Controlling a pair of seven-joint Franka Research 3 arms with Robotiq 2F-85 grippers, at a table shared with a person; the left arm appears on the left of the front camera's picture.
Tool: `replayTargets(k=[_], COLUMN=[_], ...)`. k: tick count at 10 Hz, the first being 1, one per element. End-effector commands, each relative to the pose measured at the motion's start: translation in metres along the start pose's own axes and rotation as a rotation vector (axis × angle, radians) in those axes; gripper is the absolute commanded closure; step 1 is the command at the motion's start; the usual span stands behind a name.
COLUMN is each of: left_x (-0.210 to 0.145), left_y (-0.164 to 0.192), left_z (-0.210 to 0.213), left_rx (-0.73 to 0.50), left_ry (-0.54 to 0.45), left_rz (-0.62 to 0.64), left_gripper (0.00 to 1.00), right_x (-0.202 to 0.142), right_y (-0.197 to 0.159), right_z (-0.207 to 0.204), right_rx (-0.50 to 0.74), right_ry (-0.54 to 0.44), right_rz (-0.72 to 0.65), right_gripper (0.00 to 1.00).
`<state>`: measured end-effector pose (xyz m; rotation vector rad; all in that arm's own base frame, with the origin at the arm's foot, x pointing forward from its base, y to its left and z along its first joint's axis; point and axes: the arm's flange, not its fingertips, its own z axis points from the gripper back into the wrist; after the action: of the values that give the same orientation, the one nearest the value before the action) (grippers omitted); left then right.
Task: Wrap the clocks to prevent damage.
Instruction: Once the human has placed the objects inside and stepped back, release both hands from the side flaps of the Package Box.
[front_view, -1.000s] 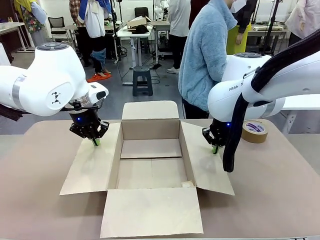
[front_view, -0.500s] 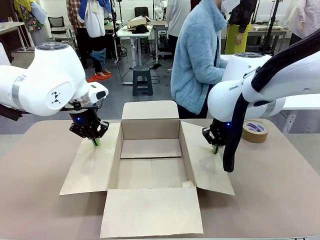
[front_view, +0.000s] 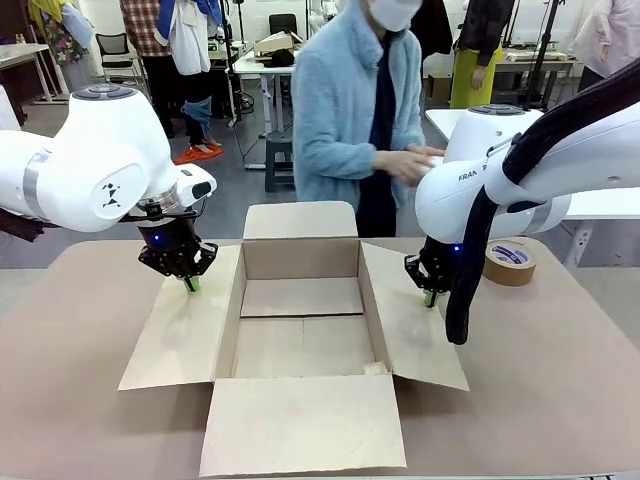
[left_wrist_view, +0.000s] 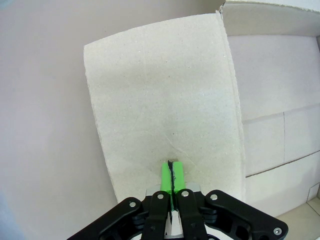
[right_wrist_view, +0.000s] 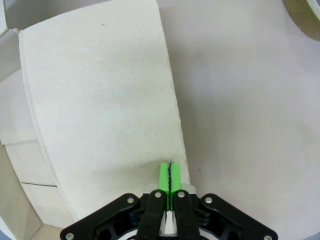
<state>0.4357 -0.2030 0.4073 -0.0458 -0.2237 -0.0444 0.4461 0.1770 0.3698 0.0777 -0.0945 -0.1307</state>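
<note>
Your left pincer (front_view: 190, 284) and right pincer (front_view: 430, 298), both closed empty, touch flat side flaps (front_view: 185, 335) of the matte cardboard box (front_view: 300, 258)

Probably a lab or workshop: cluttered workbenches (front_view: 255, 68) and a stool (front_view: 278, 160) behind.

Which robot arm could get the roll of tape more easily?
Probably the right. The right gripper, shut, rests on the box's right flap, near the tape roll. The left gripper presses the left flap, with the open box between.
</note>
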Motion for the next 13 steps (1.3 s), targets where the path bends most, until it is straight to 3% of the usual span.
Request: replayTargets(k=[1,13], left_x=[0.0007,0.0007], left_y=[-0.0010,-0.0010], left_z=[0.0005,0.0005], left_rx=[0.003,0.003], left_ry=[-0.003,-0.003], left_rz=[0.001,0.001], left_gripper=[1.00,1.00], right_x=[0.0000,0.0000], right_y=[-0.0001,-0.0001], right_z=[-0.0001,-0.0001], right_rx=[0.000,0.000], right_ry=[-0.001,-0.001], right_rz=[0.000,0.000], right_gripper=[0.99,0.99])
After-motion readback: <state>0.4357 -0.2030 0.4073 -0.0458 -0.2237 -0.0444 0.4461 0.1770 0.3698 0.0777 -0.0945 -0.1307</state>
